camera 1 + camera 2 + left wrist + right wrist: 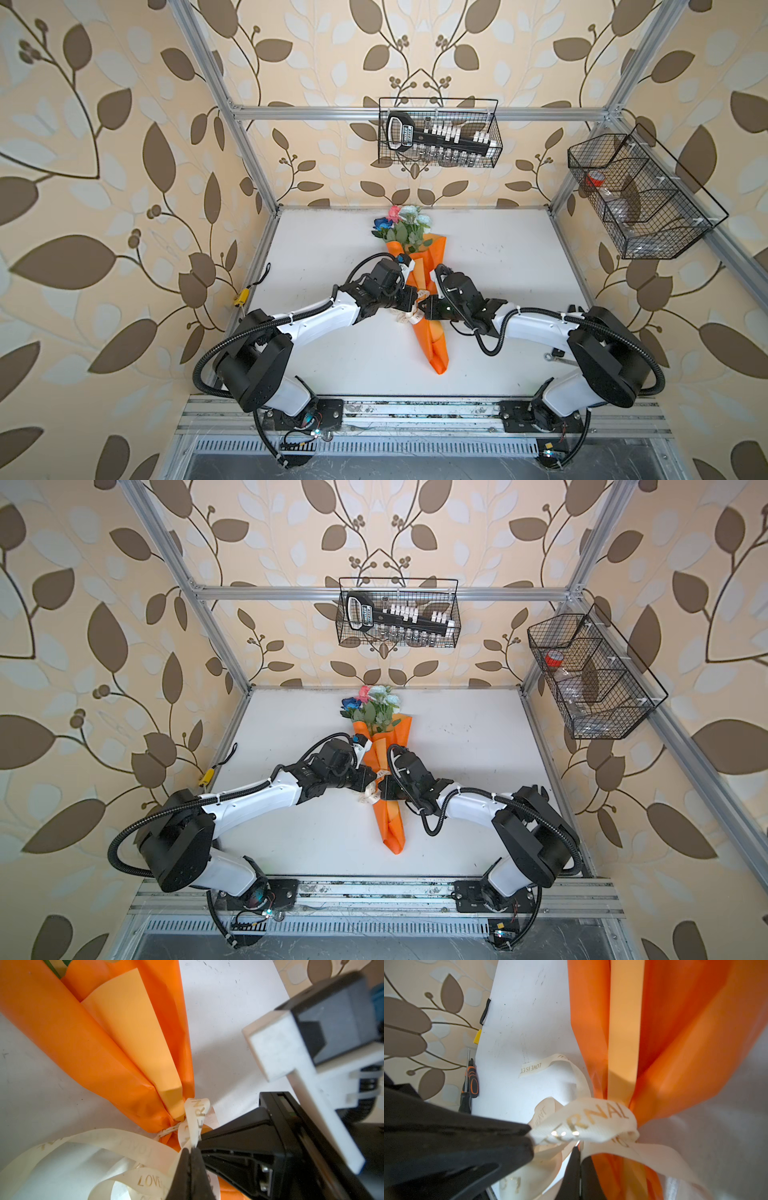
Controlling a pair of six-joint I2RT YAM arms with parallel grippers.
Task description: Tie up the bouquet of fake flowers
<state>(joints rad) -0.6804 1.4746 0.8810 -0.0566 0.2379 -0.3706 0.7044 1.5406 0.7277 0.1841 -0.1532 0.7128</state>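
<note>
Left wrist view: left gripper (190, 1151) clamped on a strand of the cream ribbon (133, 1147), close to where it cinches the wrap. Right gripper (530, 1135) pinches the lettered loop, jaws fully together.

Both top views: bouquet of fake flowers (432, 249) lies flat mid-desk (332, 249), blooms (409, 216) toward the back wall. The pointed end of the orange wrapping paper (104, 1053) faces the arm bases. The ribbon binds the wrap's narrow waist, between the two grippers.

Handling, my read:
- Bundle light; likely to skid on the smooth desk if pulled from one side, so pull evenly, opposite ways.
- Paper thin, creases and crushes easily; blooms soft.
- Ribbon flat and satiny, may slide through a loose pinch.
- Best hold: ribbon tails or loops near the cinch, not the paper.
</note>
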